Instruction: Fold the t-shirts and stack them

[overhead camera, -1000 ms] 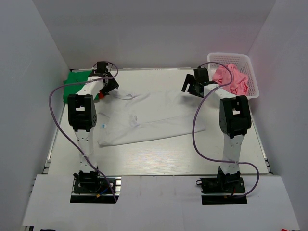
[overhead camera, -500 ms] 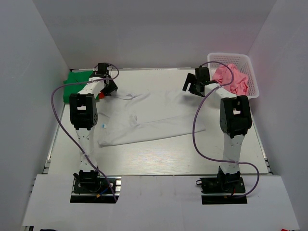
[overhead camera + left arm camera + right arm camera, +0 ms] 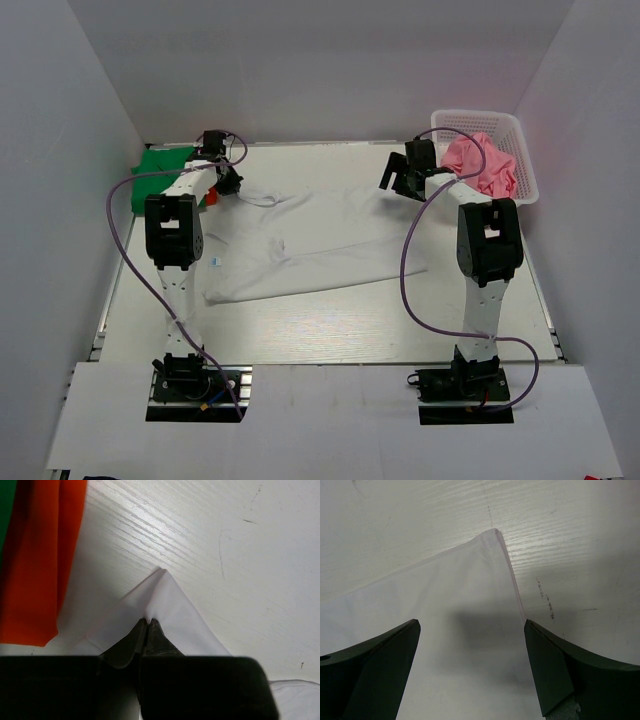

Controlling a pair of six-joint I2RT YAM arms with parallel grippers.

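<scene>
Working on a white t-shirt (image 3: 320,240), spread mostly flat across the middle of the desk (image 3: 330,320), between the two arms. Expect thin, limp, very light cloth: no stiffness to carry a fold, and likely to drag and wrinkle on the wood rather than slide clean. Best taken by corners and hems, pinched through the full thickness, both far corners lifted together.

Left claw (image 3: 147,622) clenched on the far-left corner of the shirt, just beside an orange t-shirt (image 3: 40,555). Right claw (image 3: 470,630) released, spread wide over the far-right corner, touching nothing that shows.

Counting garments: four.
- One white on the desk.
- One pink t-shirt (image 3: 482,165), crumpled in the white basket (image 3: 527,170) at the far right.
- One green t-shirt (image 3: 158,165) and the orange one, seemingly folded, lying together at the far-left corner.

One basket, two claws.
</scene>
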